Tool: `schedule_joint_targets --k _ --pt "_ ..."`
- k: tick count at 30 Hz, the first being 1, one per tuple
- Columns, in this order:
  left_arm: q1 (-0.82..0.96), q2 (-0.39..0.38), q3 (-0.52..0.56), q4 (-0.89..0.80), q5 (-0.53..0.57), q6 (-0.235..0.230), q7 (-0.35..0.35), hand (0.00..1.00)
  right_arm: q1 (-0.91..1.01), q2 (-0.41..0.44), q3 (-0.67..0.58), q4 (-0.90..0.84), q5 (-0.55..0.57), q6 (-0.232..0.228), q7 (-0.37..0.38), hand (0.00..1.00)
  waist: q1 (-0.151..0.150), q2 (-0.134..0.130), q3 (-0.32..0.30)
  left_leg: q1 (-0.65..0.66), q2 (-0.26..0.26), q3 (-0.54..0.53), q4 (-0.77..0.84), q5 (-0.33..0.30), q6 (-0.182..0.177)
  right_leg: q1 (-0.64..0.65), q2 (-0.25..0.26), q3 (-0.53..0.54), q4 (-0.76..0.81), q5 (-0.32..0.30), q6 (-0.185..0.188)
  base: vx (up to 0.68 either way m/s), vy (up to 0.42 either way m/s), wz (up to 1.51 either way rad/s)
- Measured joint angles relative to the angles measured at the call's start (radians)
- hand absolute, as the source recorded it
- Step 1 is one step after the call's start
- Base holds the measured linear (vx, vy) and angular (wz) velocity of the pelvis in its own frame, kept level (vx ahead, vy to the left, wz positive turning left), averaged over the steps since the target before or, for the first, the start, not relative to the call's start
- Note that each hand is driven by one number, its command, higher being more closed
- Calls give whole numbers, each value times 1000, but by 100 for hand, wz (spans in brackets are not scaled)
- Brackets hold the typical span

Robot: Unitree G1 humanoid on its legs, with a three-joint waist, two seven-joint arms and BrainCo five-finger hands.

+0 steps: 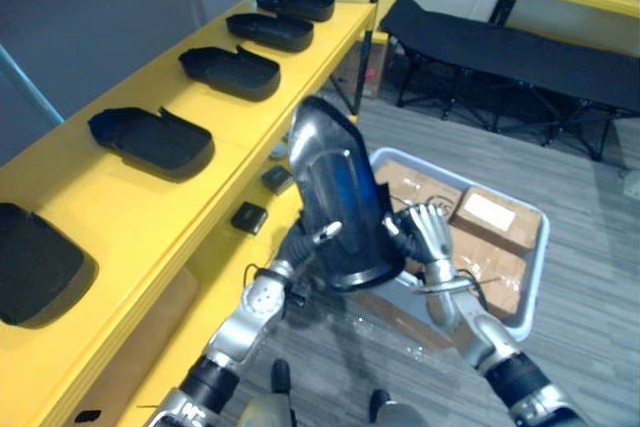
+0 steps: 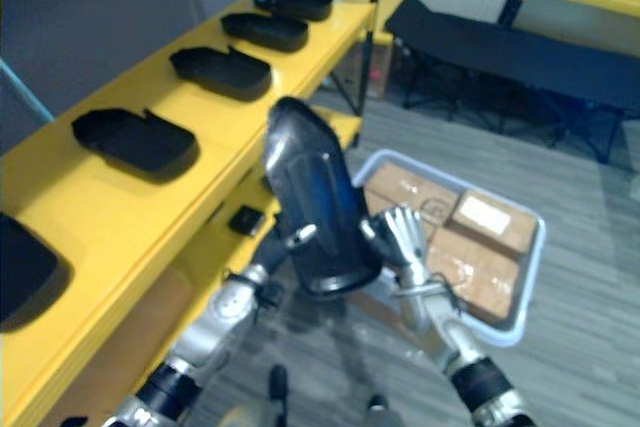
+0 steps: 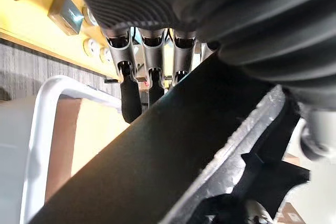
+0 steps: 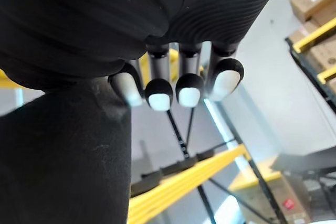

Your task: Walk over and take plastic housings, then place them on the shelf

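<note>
The held housing [image 1: 338,202], a black plastic shell, is up in the air between the two hands, just off the front edge of the yellow shelf [image 1: 130,207] and above the floor. It stands steeply on end: its long axis runs from a narrow rounded top, leaning toward the shelf, down to a broader lower end nearest the robot. A glossy broad face is turned up toward the head camera.

The left hand [image 1: 322,235] comes up from below on a bent arm and grips the lower part of the held housing. Its thumb lies across the glossy face, and in the left wrist view its fingers [image 3: 149,77] run down behind the shell's edge, so the shell is pinched between them. The right hand [image 1: 428,237] rises on the opposite side, wrist low and palm toward the shell, its thumb side against the lower edge. Its fingers [image 4: 189,90] are loosely bent, relaxed and clear of the shell.

Five more housings lie flat in a row along the top of the shelf, hollow side up, at [image 1: 155,140], [image 1: 232,71], [image 1: 270,31], [image 1: 297,2] and, nearest, [image 1: 35,262]. Two small dark blocks [image 1: 249,217] sit on the lower board. Behind the right hand a pale bin [image 1: 538,247] holds cardboard boxes [image 1: 490,217]; a black folding cot [image 1: 520,52] stands farther back
</note>
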Motion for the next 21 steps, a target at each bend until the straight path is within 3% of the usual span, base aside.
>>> schedule_joint_targets --k 5,16,17,19,21 --pt "0 0 -3 9 -1 -16 40 100 -4 12 -1 -3 1 -16 -6 100 -1 0 0 0 0 -2 0 0 -1 0 0 -1 0 0 -1 0 0 0" --pt "2 -3 -2 8 30 -117 149 100 2 44 0 -47 21 -31 -26 100 -2 13 7 -1 0 -7 0 0 0 3 0 -7 0 -3 -1 0 0 0" --pt "3 -3 -1 8 32 -128 160 100 6 50 0 -51 21 -35 -27 0 -2 13 7 -1 0 -7 0 0 0 3 0 -7 0 -3 -1 0 0 0" --pt "9 -3 5 8 29 -156 161 100 17 56 -1 -68 22 -45 -29 0 -2 13 7 -1 -1 -7 0 0 0 3 0 -8 0 -4 0 0 0 0" --pt "17 -3 6 8 -8 -200 156 100 30 67 -4 -89 61 -84 -31 0 -2 13 7 0 -1 -7 0 0 -1 3 -2 -8 0 -5 0 0 0 0"
